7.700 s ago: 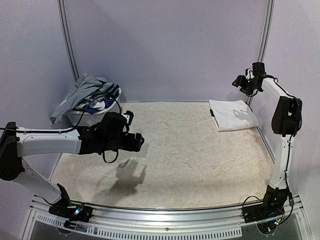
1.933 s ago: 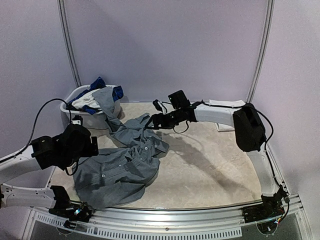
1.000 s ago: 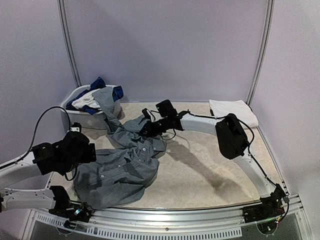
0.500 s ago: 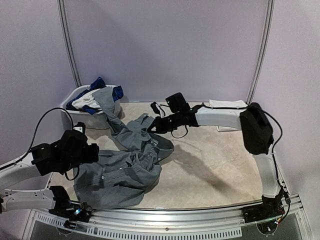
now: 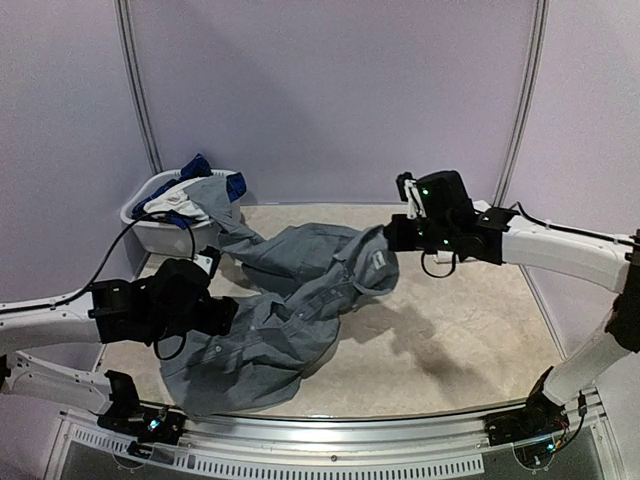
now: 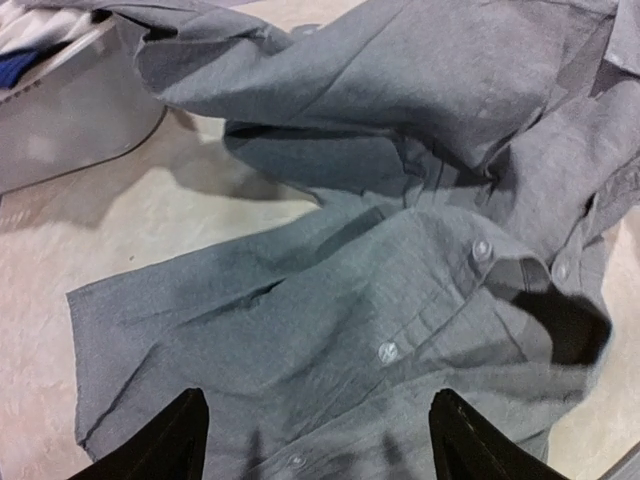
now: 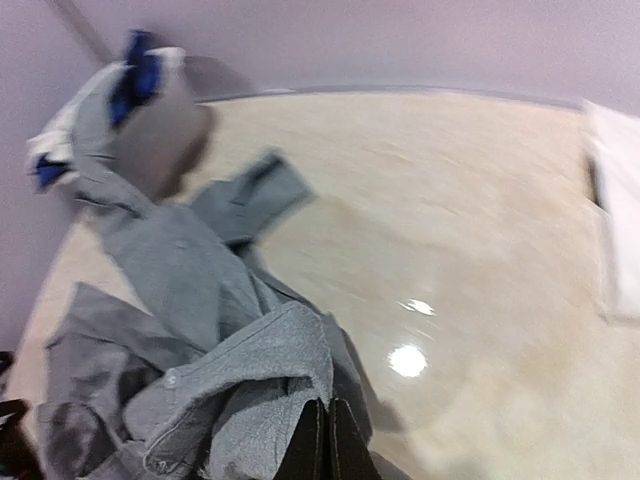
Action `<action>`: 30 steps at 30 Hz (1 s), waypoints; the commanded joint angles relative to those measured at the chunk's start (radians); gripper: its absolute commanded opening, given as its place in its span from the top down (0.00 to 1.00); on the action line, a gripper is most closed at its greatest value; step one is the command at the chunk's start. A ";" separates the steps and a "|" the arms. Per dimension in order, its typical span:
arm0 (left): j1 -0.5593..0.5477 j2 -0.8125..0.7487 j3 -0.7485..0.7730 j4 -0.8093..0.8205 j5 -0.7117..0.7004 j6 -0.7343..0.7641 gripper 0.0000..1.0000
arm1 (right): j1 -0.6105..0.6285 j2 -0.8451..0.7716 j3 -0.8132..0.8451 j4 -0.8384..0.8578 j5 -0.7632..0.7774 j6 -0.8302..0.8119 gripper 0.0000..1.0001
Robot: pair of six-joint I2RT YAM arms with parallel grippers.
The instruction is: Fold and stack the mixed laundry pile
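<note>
Right gripper (image 5: 388,242): clamped tight on a bunched fold of the grey button-up shirt (image 5: 290,310), holding that end up off the table (image 5: 450,330). The wrist view shows both fingers (image 7: 325,440) pressed together with cloth wadded around them.
Left gripper (image 6: 317,395): jaws spread wide with nothing between them, sitting over the shirt's near-left part by the button strip. Can't tell if it's touching the cloth.
Shirt: sprawled across the left half of the table, one sleeve trailing up over the basket's rim.
Basket (image 5: 150,228): white plastic, far-left corner, with blue and white clothes (image 5: 185,185) heaped inside.
White cloth (image 7: 615,230): far right on the table, pretty blurry.
</note>
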 commanded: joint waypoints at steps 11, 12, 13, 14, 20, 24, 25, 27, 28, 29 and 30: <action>-0.233 0.228 0.113 0.040 0.087 0.100 0.16 | -0.147 -0.416 -0.193 -0.377 0.511 0.154 0.99; -0.246 0.236 0.113 0.044 0.099 0.105 0.13 | -0.147 -0.419 -0.196 -0.365 0.486 0.144 0.99; -0.259 0.243 0.110 0.052 0.116 0.113 0.10 | -0.147 -0.411 -0.199 -0.349 0.458 0.139 0.96; -0.272 0.250 0.104 0.063 0.129 0.124 0.06 | -0.147 -0.399 -0.199 -0.325 0.423 0.129 0.91; -0.367 0.352 0.092 0.154 0.189 0.193 0.00 | -0.148 -0.261 -0.160 -0.306 0.286 0.088 0.50; -0.445 0.481 0.163 0.164 0.145 0.218 0.00 | -0.148 -0.289 -0.163 -0.320 0.267 0.072 0.29; -0.463 0.509 0.176 0.176 0.143 0.227 0.01 | -0.148 -0.301 -0.168 -0.328 0.267 0.070 0.26; -0.495 0.561 0.208 0.198 0.155 0.252 0.00 | -0.147 -0.345 -0.181 -0.344 0.270 0.066 0.22; -0.511 0.585 0.224 0.205 0.154 0.260 0.00 | -0.147 -0.361 -0.190 -0.353 0.270 0.065 0.21; -0.526 0.609 0.243 0.210 0.151 0.270 0.00 | -0.148 -0.385 -0.200 -0.360 0.269 0.063 0.20; -0.543 0.634 0.263 0.215 0.148 0.281 0.00 | -0.147 -0.399 -0.210 -0.365 0.269 0.064 0.20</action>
